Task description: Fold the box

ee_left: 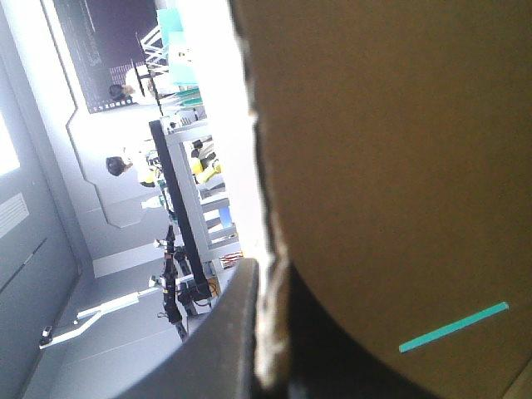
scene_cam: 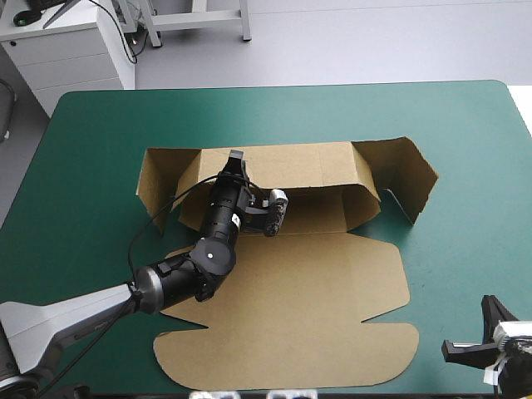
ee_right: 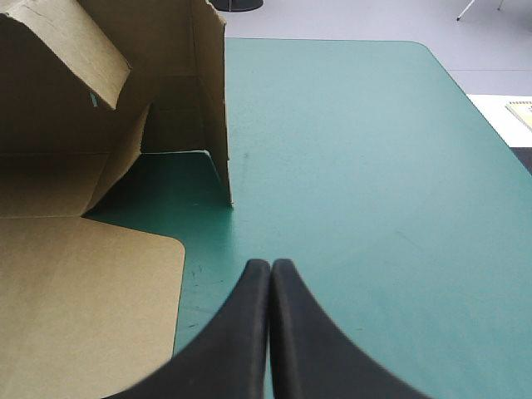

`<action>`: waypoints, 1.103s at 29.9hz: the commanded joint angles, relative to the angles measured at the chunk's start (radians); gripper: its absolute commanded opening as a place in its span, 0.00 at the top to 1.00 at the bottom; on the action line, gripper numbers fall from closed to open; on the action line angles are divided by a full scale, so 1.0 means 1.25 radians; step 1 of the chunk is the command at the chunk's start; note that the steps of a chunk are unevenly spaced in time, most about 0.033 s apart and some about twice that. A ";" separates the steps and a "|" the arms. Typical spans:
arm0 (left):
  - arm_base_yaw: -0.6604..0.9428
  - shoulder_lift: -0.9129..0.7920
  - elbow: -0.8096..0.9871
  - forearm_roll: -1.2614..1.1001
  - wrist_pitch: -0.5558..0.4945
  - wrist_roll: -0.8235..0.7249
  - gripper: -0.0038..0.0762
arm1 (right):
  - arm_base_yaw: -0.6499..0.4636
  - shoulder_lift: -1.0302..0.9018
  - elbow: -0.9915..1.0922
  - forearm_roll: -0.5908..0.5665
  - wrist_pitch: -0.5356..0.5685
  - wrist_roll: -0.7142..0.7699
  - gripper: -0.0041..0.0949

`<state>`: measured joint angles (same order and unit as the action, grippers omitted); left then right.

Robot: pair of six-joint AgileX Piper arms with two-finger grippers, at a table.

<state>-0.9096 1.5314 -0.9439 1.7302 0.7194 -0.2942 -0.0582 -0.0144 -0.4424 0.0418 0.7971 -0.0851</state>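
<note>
The box [scene_cam: 307, 166] wall pinched by the left gripper [scene_cam: 236, 162] is best turned along its crease; the right gripper [ee_right: 271, 270] is pressed together.

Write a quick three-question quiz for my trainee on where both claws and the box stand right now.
1. True or false: the right claw is holding the box.
2. Which part of the box does the left claw grip? A) the raised far wall B) the flat near panel C) the right side flap
3. Fill in: the near panel lies ____ on the teal-green cover.

Key: 1 false, it is shut on nothing, clear of the box; 2 A; 3 flat.
</note>
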 commanded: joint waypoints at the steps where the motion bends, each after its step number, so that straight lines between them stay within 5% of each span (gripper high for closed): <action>1: 0.002 -0.019 -0.018 0.045 0.012 -0.016 0.96 | 0.000 -0.016 -0.011 0.001 -0.074 0.000 0.98; 7: 0.002 -0.019 -0.018 0.042 0.012 -0.031 0.96 | 0.000 0.032 -0.033 -0.008 -0.050 -0.023 0.98; 12: 0.002 -0.019 -0.018 0.042 0.010 -0.031 0.96 | 0.000 0.217 -0.150 0.023 -0.054 -0.023 0.98; 22: 0.002 -0.019 -0.018 0.042 0.015 -0.026 0.96 | 0.000 0.636 -0.433 0.203 -0.154 -0.146 0.98; 33: 0.002 -0.019 -0.018 0.042 0.015 -0.034 0.96 | 0.000 1.102 -0.791 0.373 -0.103 -0.256 0.98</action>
<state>-0.9096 1.5314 -0.9439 1.7322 0.7213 -0.3238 -0.0582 1.2790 -1.3135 0.4462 0.6895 -0.3667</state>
